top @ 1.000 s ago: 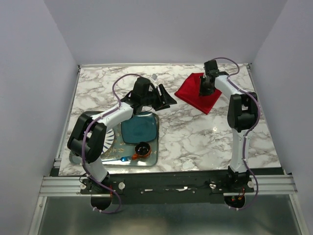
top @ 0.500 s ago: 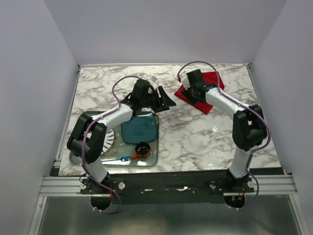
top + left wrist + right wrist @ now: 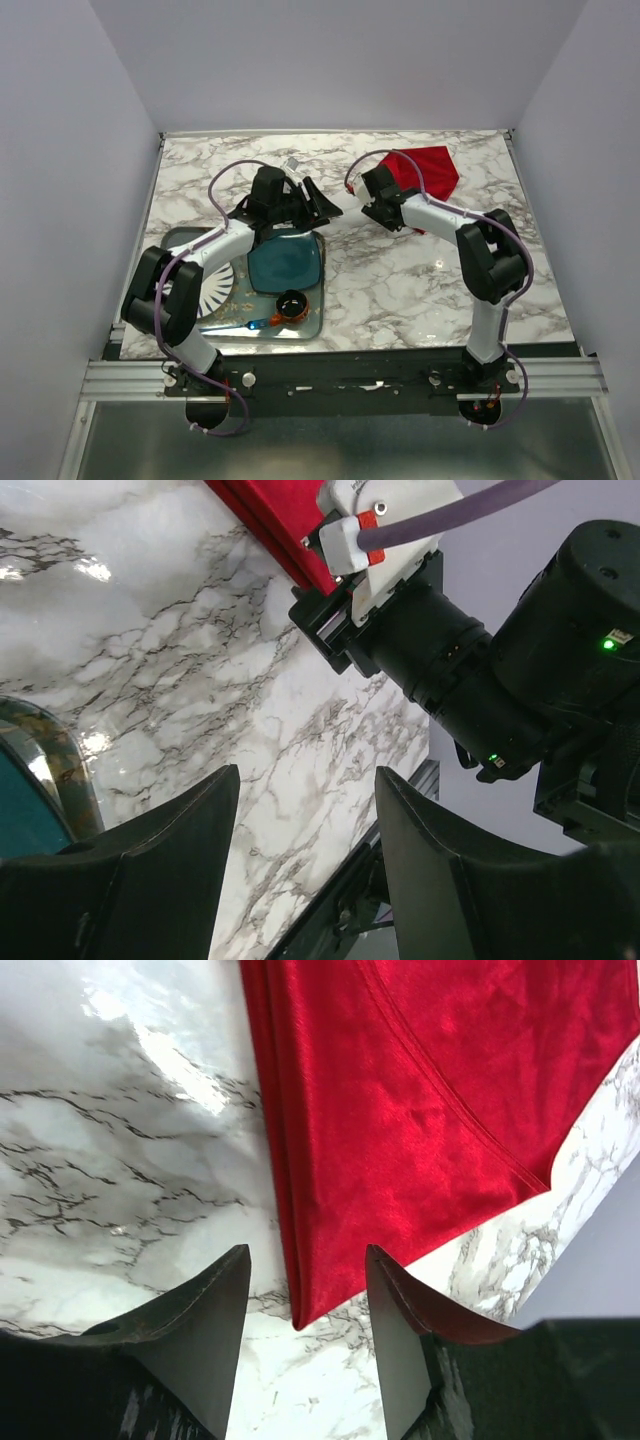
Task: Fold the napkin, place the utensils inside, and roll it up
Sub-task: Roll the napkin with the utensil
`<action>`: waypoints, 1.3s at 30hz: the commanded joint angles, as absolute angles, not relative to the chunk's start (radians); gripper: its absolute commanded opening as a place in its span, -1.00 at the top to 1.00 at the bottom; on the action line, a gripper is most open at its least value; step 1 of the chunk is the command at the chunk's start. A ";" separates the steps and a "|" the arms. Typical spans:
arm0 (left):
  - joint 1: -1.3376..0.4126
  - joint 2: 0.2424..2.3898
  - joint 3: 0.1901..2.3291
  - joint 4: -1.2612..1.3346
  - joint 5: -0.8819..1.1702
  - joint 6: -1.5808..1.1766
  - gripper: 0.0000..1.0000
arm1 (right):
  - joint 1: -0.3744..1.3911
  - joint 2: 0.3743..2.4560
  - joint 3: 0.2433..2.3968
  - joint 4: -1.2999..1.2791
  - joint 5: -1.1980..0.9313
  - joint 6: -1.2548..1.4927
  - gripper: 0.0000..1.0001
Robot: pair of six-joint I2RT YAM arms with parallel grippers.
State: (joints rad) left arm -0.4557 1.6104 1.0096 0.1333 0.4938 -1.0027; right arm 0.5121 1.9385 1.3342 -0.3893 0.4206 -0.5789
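Red cloth fills the upper right of the right wrist view: the napkin (image 3: 430,1100) lies on the marble table (image 3: 400,280), folded over on itself, with its layered edge running down the middle of that frame to a pointed corner. The right gripper (image 3: 305,1260) has its two dark fingers (image 3: 190,1330) spread apart, one on each side of that corner as seen from the wrist. Nothing is pinched between them, and whether they touch the cloth cannot be told.

In the top view the napkin (image 3: 428,170) sits in the upper right of the tabletop, and the right gripper (image 3: 370,200) is at its left edge.

The left gripper (image 3: 322,203) is just left of it, near the centre of the frame, over bare marble above the upper right corner of a teal square plate (image 3: 285,265). Its fingers (image 3: 160,850) are also spread and hold nothing.

Lower left, a tray (image 3: 310,325) carries that plate, a small dark cup (image 3: 291,303) and a blue plastic utensil (image 3: 252,324).
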 commanded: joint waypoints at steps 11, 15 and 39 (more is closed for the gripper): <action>-0.410 1.551 0.959 0.173 0.503 -1.011 -0.30 | 0.525 2.069 1.353 -0.272 0.505 -0.623 0.16; -0.407 1.551 0.954 0.182 0.503 -1.017 -0.30 | 0.526 2.082 1.358 -0.259 0.514 -0.626 0.21; -0.396 1.563 0.939 0.198 0.505 -1.026 -0.31 | 0.525 2.123 1.419 -0.356 0.494 -0.581 0.96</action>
